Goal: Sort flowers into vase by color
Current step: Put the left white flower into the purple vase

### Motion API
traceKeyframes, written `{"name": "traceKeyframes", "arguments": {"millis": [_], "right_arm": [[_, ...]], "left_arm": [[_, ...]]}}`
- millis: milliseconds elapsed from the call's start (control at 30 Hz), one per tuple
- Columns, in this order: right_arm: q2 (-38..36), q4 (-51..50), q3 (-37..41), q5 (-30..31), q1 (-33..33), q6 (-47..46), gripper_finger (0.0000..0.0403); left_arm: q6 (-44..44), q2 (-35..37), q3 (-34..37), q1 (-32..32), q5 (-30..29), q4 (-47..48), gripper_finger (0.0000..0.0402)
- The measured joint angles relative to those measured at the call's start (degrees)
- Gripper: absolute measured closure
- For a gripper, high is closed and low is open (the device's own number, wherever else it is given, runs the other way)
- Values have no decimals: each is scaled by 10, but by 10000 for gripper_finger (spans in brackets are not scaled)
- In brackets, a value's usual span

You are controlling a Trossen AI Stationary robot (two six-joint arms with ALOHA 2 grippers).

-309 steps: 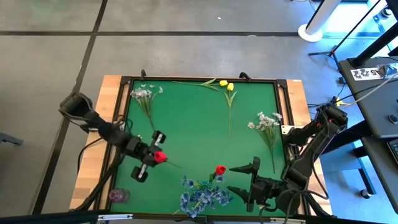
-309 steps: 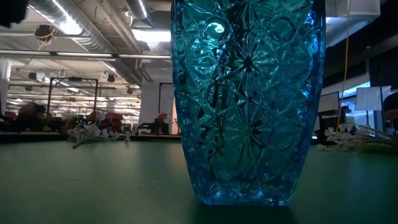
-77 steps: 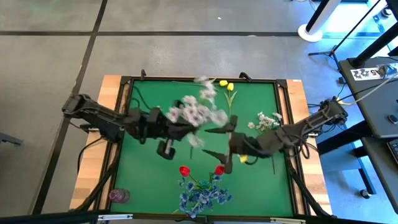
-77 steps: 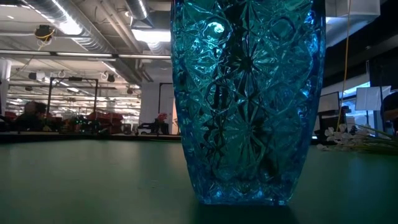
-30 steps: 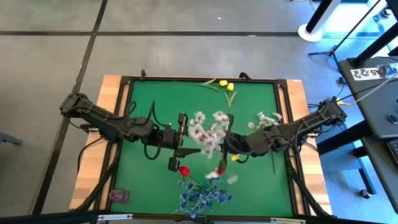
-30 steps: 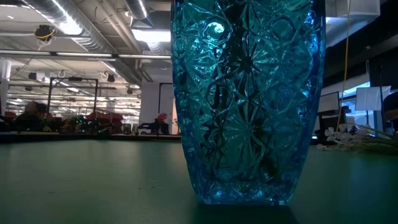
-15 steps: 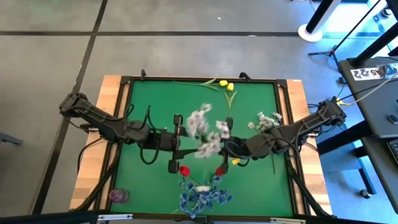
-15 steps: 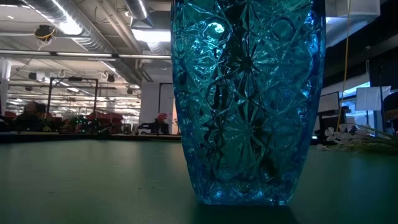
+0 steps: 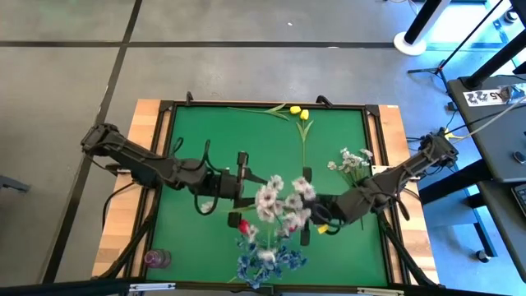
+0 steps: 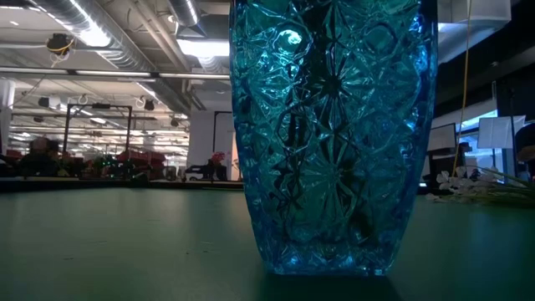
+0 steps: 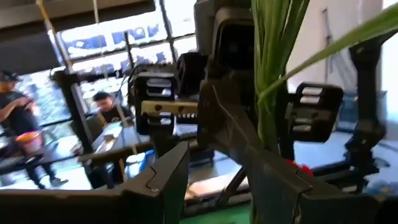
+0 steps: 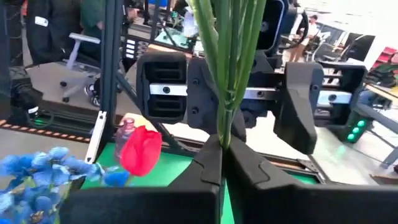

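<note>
A white spray [image 9: 281, 205] stands upright in the air over the mat's near middle, blossoms up, with my right gripper [image 9: 306, 222] shut on its green stalks. My left gripper [image 9: 241, 191] faces it from the left, open; the stalks [image 11: 273, 74] rise just beyond one of its fingers. Below them, by the near edge, the blue glass vase [image 10: 334, 142] holds the bushy blue bunch [image 9: 267, 261] and a red tulip [image 9: 244, 224]. Two yellow tulips [image 9: 300, 113] lie at the far edge. Another white spray [image 9: 353, 160] lies on the right. My right gripper pinches the bundle of green stalks [image 12: 227, 121] between its two shut fingers. The fingers come level from the table's right and lie across the stalks. The stalks rise straight up from the fingers, lifted clear of the mat; their lower end is hidden under the fingers.
A dark frame [image 9: 164, 148] borders the green mat [image 9: 222, 140], with wooden strips outside it. A small purple thing [image 9: 156, 259] sits on the mat at the near left corner. The mat's far left part is bare. People and desks show in the room beyond.
My right gripper holds the white spray up over the mat's near middle, and its blossoms now hang over the red tulip and the blue bunch. The spray has stayed upright.
</note>
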State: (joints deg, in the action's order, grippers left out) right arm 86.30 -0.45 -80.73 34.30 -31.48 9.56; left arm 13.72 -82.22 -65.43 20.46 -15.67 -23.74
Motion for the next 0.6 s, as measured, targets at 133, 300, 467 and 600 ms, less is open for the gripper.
{"name": "traceKeyframes", "arguments": {"millis": [133, 300, 467, 600], "right_arm": [[0, -14, 0, 1, 3, 4, 399], [1, -42, 0, 11, 2, -3, 396], [-2, -42, 0, 23, -14, -1, 399], [-3, -53, 0, 43, -20, -2, 399]], "left_arm": [[0, -15, 0, -11, 9, -26, 248], [-14, -16, 0, -14, 25, -9, 248], [-13, -13, 0, -2, 15, 1, 248], [-14, -12, 0, -2, 13, 7, 248]]}}
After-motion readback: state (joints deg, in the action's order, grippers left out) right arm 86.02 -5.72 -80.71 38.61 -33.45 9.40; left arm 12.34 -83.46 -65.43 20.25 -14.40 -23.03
